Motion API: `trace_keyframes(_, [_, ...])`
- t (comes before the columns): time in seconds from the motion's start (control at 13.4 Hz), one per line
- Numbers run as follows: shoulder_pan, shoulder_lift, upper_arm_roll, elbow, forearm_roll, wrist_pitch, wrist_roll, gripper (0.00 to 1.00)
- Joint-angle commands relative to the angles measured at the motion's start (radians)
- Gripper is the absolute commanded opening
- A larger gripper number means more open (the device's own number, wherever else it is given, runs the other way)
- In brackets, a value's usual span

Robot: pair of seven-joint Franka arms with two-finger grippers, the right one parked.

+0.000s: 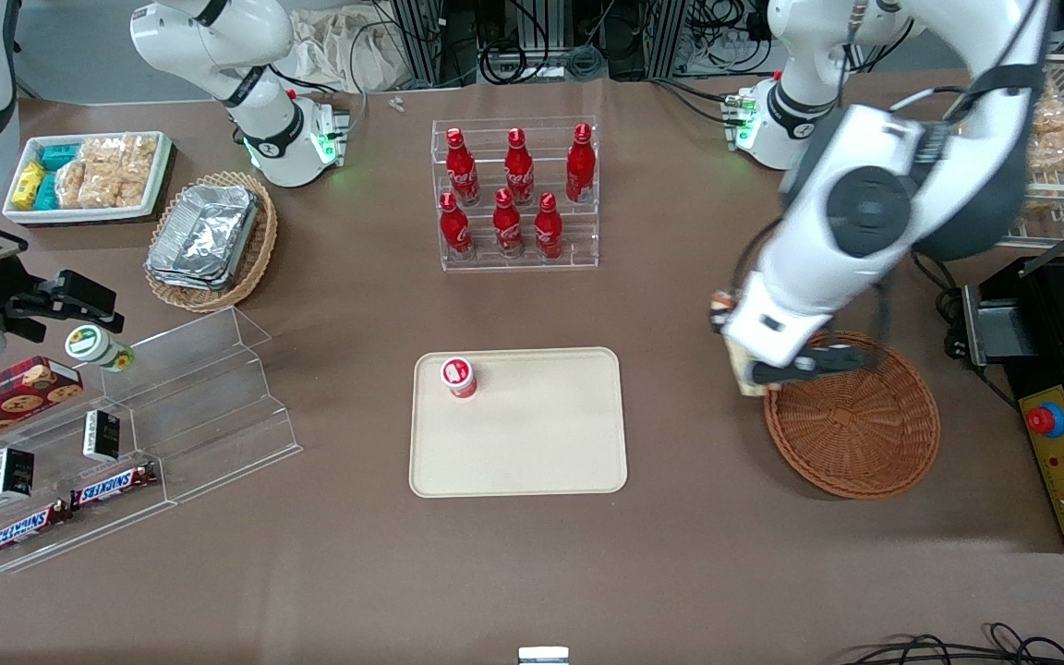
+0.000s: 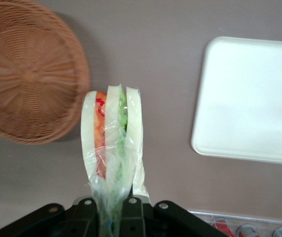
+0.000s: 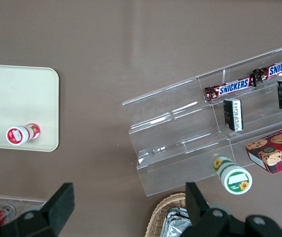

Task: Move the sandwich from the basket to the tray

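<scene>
Sandwich (image 2: 112, 140) up in the air, wrapped in clear film, pinched by its end between the closed fingers of the gripper (image 2: 114, 210). It hangs over bare table between the basket (image 1: 855, 420) and the tray (image 1: 532, 434), just beside the basket's rim. A small red-and-white cup (image 1: 459, 377) stands on the tray.

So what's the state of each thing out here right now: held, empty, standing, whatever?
sandwich: wrapped in clear film, held in the air between basket and tray.
gripper: shut on the sandwich, above the bare table.
basket: empty.
tray: holds only a small red cup, otherwise bare.
red cup: upright on a tray corner.
red bottles: six, upright in a clear rack.
</scene>
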Motion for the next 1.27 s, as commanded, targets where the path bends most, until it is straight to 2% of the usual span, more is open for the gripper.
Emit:
trace_keyframes(0.0, [-0.084,0.101,0.005,0.091,0.044,0.037,0.021,0.0])
trace_keyframes(0.15, [-0.177,0.166,0.007,0.091,0.134,0.129,-0.003,0.0])
trace_keyframes(0.3, [-0.205,0.245,0.007,0.094,0.156,0.212,-0.054,0.0])
trace_keyframes(0.45, [-0.21,0.305,0.007,0.091,0.162,0.283,-0.049,0.0])
trace_keyframes(0.6, [-0.225,0.387,0.007,0.091,0.234,0.364,-0.042,0.0])
trace_keyframes(0.89, [-0.231,0.493,0.011,0.12,0.294,0.488,-0.046,0.0])
trace_keyframes(1.12, [-0.227,0.517,0.013,0.128,0.293,0.495,-0.052,0.0])
trace_keyframes(1.19, [-0.225,0.517,0.013,0.128,0.29,0.493,-0.063,0.13])
